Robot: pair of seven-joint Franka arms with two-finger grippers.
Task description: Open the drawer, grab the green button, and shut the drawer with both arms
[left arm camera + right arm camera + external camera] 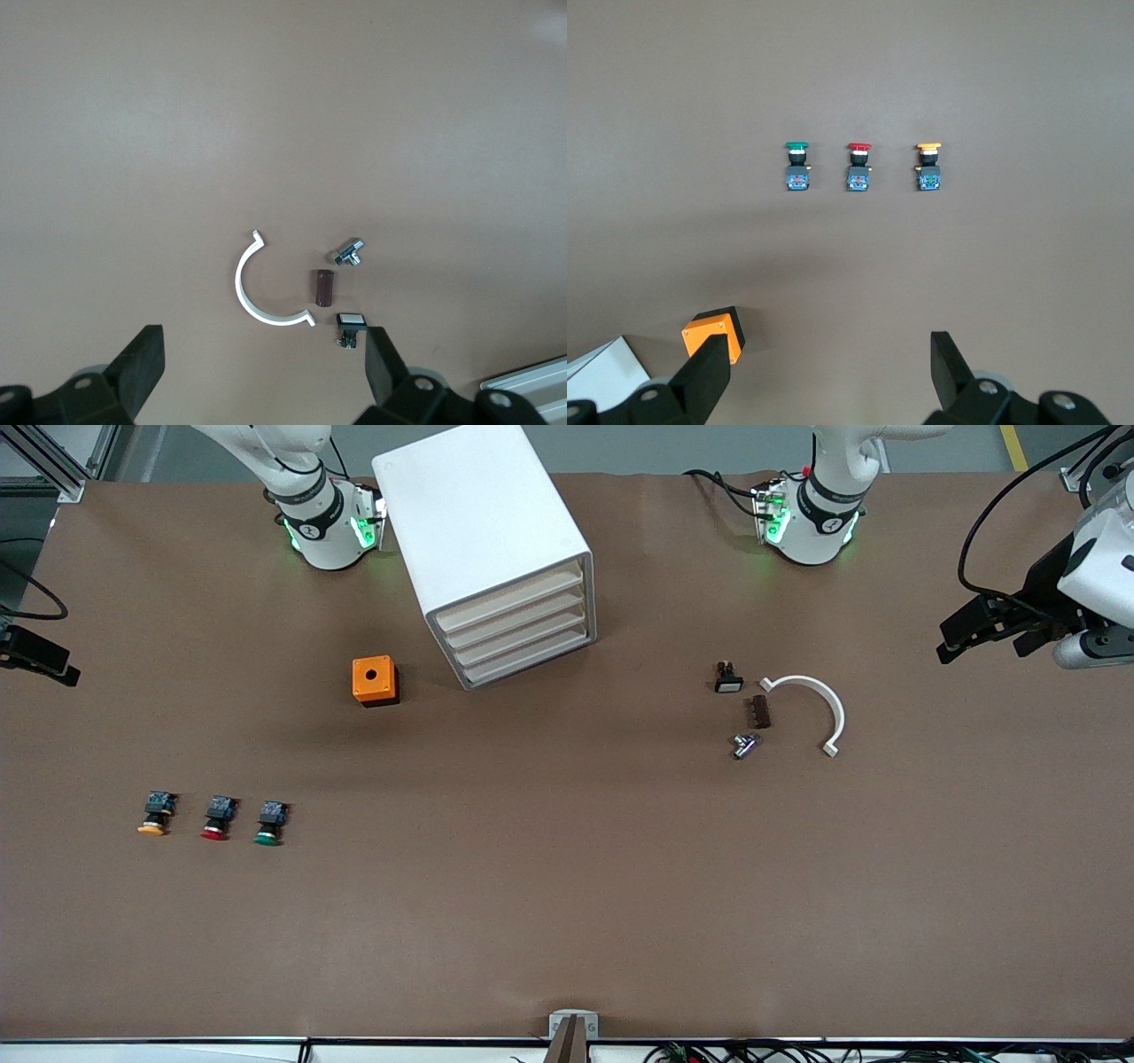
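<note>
The white cabinet stands between the arm bases, and all four of its beige drawer fronts are shut. The green-capped button lies on the table toward the right arm's end, beside the red-capped one; it also shows in the right wrist view. My left gripper hangs high at the left arm's end of the table, open and empty. My right gripper is open and empty, high over the table; only a black part shows at the front view's edge.
A red-capped button and a yellow-capped button lie in a row with the green one. An orange box sits beside the cabinet. A white curved clip, brown cylinder, metal fitting and small black switch lie below the left gripper.
</note>
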